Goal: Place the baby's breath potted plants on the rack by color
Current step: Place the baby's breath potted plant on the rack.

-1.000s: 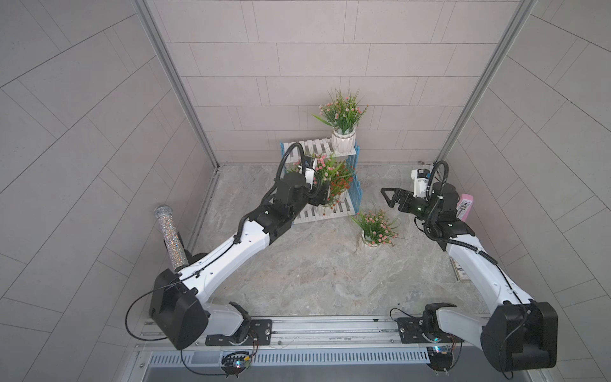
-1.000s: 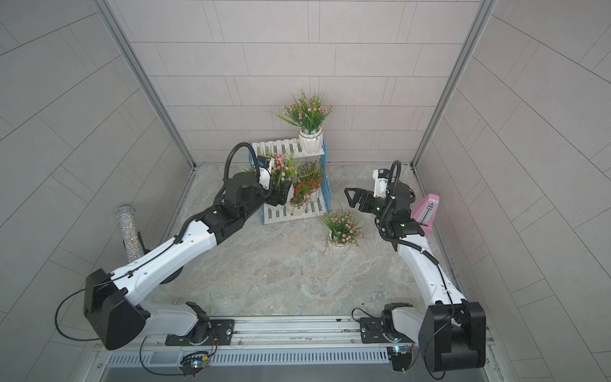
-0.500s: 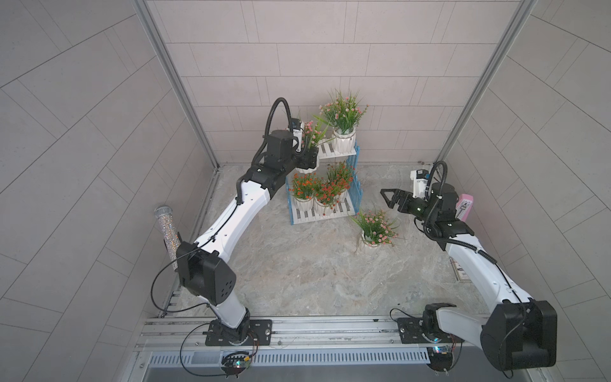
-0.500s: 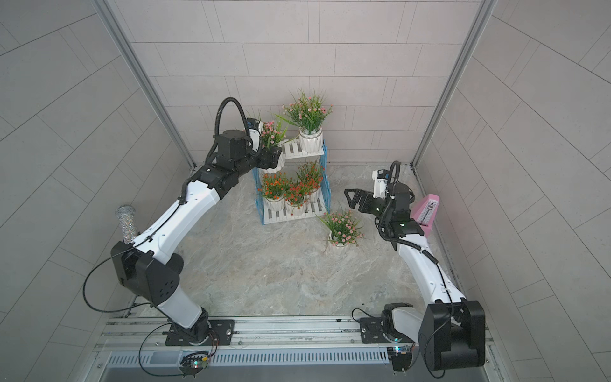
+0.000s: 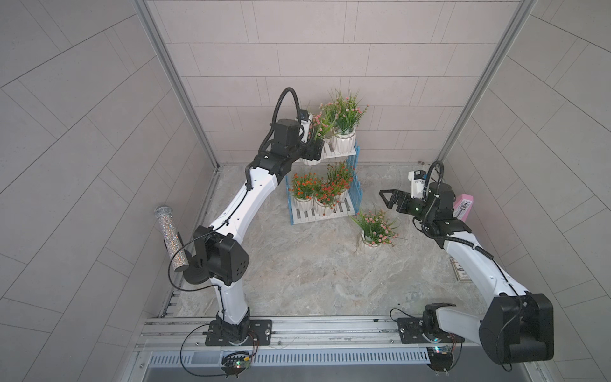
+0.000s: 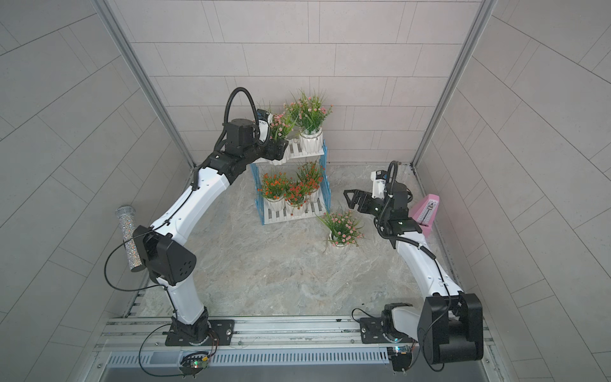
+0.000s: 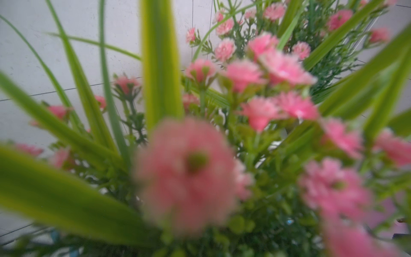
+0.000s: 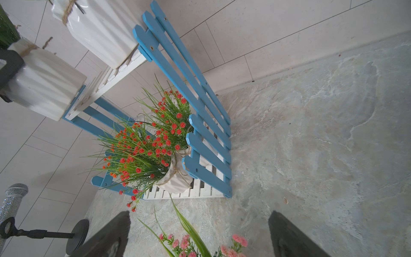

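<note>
A pink-blossomed potted plant (image 5: 310, 161) is gripped by the left end effector (image 5: 315, 149) at the upper shelf of the rack (image 5: 344, 152); the right end effector (image 5: 385, 199) is held open above the table (image 5: 314, 274).

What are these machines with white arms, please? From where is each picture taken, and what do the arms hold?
These are two robot arms on a rail, each ending in a two-fingered gripper. Two pictures look down from overhead; two come from cameras on the wrists. The left gripper is shut on one pink plant at the upper shelf of the rack, beside another pink plant. Its wrist camera sees only blurred blossoms. Three red-orange plants stand on the lower shelf. The right gripper is open and empty, near the last pink plant on the table.
</note>
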